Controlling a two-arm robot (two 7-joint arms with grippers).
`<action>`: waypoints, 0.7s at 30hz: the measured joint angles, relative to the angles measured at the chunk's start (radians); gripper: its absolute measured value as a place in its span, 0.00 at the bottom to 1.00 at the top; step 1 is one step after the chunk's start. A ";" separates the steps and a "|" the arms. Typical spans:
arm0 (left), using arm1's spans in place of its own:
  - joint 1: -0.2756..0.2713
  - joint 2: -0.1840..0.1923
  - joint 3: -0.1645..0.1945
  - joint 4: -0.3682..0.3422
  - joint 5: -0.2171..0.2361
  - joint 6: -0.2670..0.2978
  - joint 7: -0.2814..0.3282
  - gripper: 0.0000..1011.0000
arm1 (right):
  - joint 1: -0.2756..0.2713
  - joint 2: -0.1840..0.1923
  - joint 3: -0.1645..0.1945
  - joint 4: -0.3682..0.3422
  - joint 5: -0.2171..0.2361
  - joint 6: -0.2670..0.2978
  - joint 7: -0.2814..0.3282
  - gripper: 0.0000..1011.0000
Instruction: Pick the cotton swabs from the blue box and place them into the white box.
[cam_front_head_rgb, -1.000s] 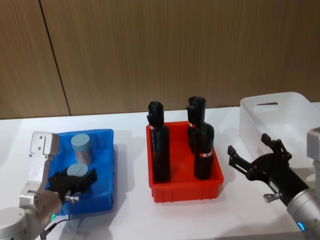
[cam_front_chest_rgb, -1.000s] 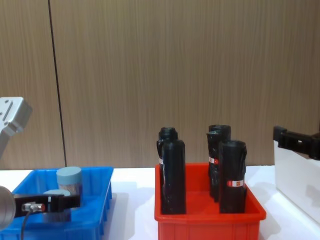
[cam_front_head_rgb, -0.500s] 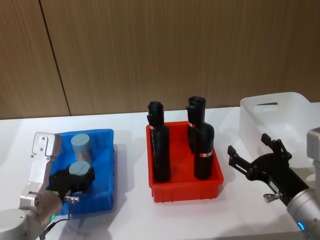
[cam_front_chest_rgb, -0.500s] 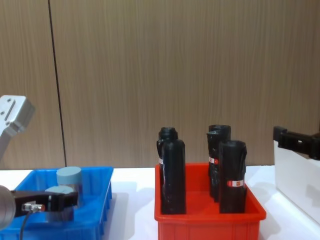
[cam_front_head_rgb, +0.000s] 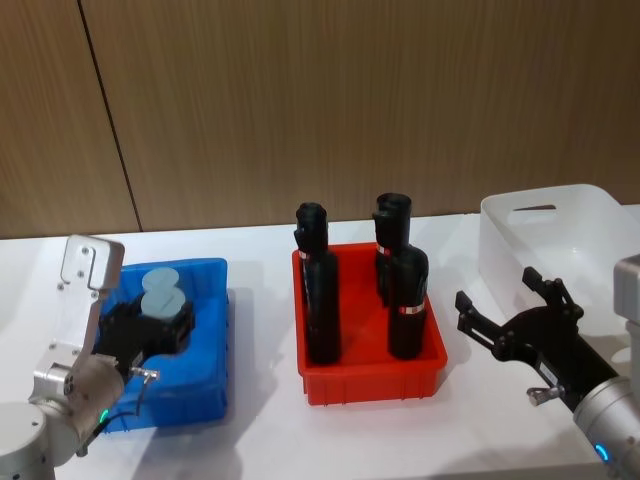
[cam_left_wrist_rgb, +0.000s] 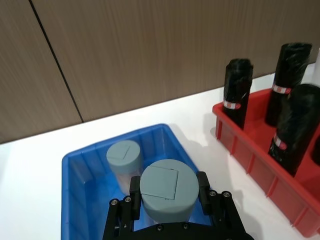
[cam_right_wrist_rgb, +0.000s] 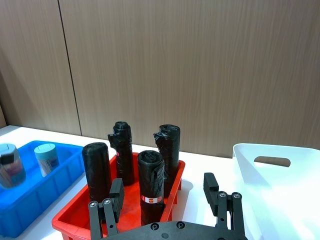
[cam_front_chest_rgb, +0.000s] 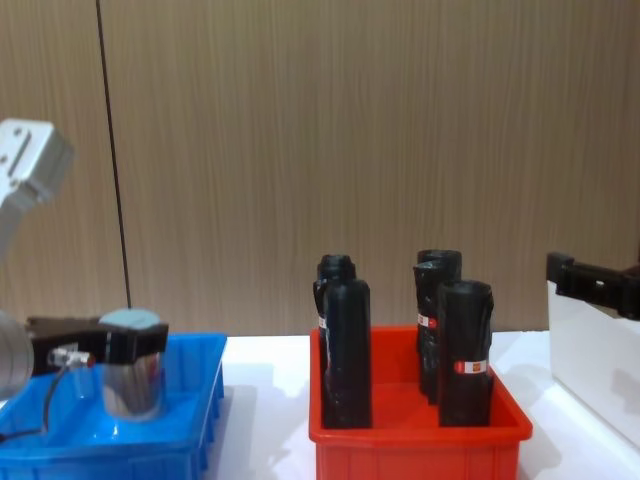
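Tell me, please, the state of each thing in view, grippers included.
Clear cotton swab tub with grey lid: upright, clamped in the left gripper over the blue plastic box.
Second swab tub: standing in the blue box.
Left gripper: shut on the tub.
Right gripper: open, beside the white plastic box.
Four black bottles: upright in the red plastic bin.

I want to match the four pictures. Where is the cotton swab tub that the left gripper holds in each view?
Head view: held tub, left side, over the blue box.
Chest view: lower left.
Left wrist view: in the left gripper, before the other tub.
Right wrist view: beside the other tub.
Shared landmark: red bin.
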 joint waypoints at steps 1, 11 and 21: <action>0.003 0.002 -0.001 -0.016 0.000 -0.001 -0.001 0.66 | 0.000 0.000 0.000 0.000 0.000 0.000 0.000 0.99; 0.024 0.018 -0.011 -0.120 -0.021 -0.006 -0.022 0.66 | 0.000 0.000 0.000 0.000 0.000 0.000 0.000 0.99; 0.035 0.025 -0.016 -0.195 -0.049 -0.004 -0.064 0.66 | 0.000 0.000 0.000 0.000 0.000 0.000 0.000 0.99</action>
